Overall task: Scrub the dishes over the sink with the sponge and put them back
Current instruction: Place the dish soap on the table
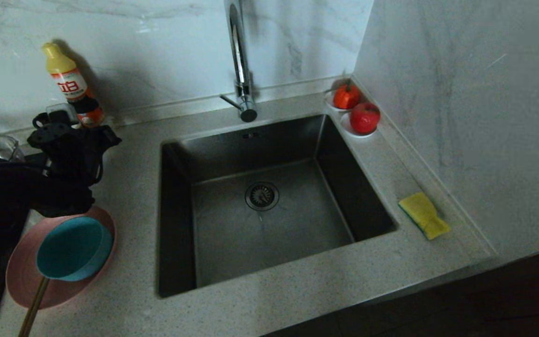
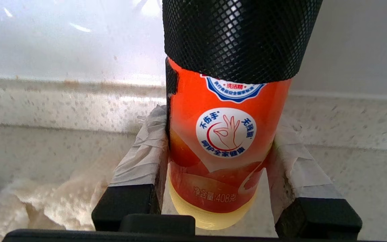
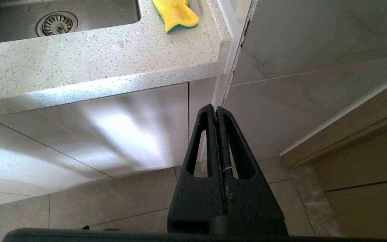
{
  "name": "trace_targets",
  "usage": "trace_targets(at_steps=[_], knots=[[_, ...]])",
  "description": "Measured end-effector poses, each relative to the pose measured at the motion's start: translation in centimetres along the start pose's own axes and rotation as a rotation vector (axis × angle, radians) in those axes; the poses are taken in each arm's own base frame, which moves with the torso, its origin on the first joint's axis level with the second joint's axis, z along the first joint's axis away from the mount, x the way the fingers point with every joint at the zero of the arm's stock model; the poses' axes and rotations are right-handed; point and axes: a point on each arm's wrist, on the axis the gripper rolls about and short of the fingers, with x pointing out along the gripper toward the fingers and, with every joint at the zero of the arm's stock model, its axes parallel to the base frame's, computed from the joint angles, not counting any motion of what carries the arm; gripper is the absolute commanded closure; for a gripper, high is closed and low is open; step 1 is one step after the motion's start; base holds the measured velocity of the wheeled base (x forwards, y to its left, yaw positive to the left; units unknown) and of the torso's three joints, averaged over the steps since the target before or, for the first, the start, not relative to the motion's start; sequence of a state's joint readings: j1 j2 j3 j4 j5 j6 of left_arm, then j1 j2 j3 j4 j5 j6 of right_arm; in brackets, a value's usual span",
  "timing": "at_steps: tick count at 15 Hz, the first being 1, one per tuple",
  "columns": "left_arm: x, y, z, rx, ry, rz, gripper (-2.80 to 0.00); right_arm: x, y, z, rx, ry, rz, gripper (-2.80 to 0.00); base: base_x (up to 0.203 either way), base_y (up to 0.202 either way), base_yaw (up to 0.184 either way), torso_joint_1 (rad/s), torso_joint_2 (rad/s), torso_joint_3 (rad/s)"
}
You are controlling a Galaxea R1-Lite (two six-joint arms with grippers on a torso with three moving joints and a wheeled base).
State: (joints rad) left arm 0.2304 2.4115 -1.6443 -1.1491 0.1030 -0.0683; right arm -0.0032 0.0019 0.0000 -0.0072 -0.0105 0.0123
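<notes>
Counter [image 1: 269, 299]: speckled stone worktop running around the basin, carrying everything the job needs.
Sink [image 1: 269, 220]: dark steel basin, nothing in it, drain in the middle and chrome tap [image 1: 240, 61] over the back edge; the scrubbing is meant to happen above it.
Plate [image 1: 24, 276]: pink, flat on the counter left of the sink, not yet lifted.
Bowl [image 1: 74, 248]: teal, resting on the plate, with a wooden stick leaning out below it.
Left gripper [image 2: 218, 161]: at the back-left of the counter, its taped fingers [image 2: 143, 158] closed on the orange detergent bottle [image 2: 223, 148] low on its body, which stands upright; probably fetching soap before the scrub.
Right gripper [image 3: 217, 148]: parked above counter level, out past the front edge, fingers pressed together, holding nothing.
Sponge [image 1: 424, 215]: yellow with a green face, lying on the counter right of the sink, untouched, within the right arm's side.
Fruit saucers [image 1: 356, 112]: two red fruits, back-right corner, out of the way.
</notes>
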Motion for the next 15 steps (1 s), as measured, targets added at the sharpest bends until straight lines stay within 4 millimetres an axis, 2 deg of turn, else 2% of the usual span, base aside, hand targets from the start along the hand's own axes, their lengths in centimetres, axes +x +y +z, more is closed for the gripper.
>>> trace_targets(at_steps=[9,10,15], knots=[[-0.12,0.2,-0.78,0.003,0.008,0.001,0.0,0.0,0.0,0.0,0.0,0.0,0.0,0.0,0.0,0.0,0.0,0.0,0.0,0.0],[-0.13,0.21,-0.87,0.004,0.011,0.001,-2.8,0.0,0.0,0.0,0.0,0.0,0.0,0.0,0.0,0.0,0.0,0.0,0.0,0.0],[-0.3,0.2,-0.85,0.019,0.016,0.001,-2.8,0.0,0.0,0.0,0.001,0.0,0.0,0.0,0.0,0.0,0.0,0.0,0.0,0.0]])
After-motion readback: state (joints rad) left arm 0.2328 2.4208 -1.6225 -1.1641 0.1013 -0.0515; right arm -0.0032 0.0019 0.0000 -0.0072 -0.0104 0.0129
